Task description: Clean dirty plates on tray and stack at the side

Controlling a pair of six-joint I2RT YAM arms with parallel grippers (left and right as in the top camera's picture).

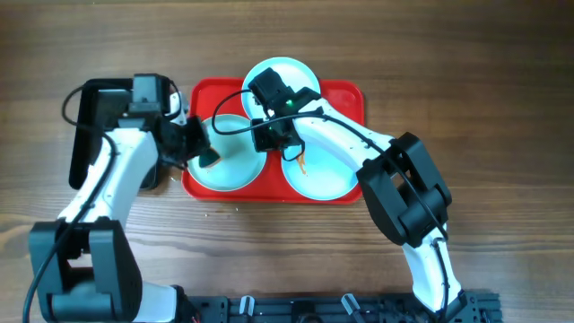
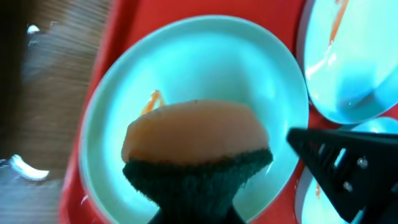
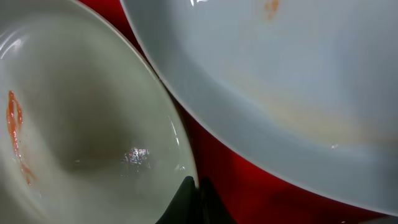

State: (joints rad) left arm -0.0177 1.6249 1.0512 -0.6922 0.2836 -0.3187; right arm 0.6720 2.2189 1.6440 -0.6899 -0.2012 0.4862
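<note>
The red tray (image 1: pixel 345 94) holds three pale plates. My left gripper (image 1: pixel 204 152) is shut on an orange sponge with a dark green scouring side (image 2: pixel 196 137) and holds it above the left plate (image 1: pixel 235 166). In the left wrist view this plate (image 2: pixel 205 68) has a small orange smear beside the sponge. My right gripper (image 1: pixel 269 136) is shut on this plate's right rim; the right wrist view shows its fingers (image 3: pixel 194 199) pinching the rim (image 3: pixel 81 93). The right plate (image 1: pixel 327 175) has an orange streak. The far plate (image 1: pixel 291 74) is partly under the right arm.
A black tray (image 1: pixel 85 135) lies on the wooden table left of the red tray, mostly under my left arm. My right gripper (image 2: pixel 342 165) shows close beside the sponge in the left wrist view. Red tray floor (image 3: pixel 249 180) shows between plates.
</note>
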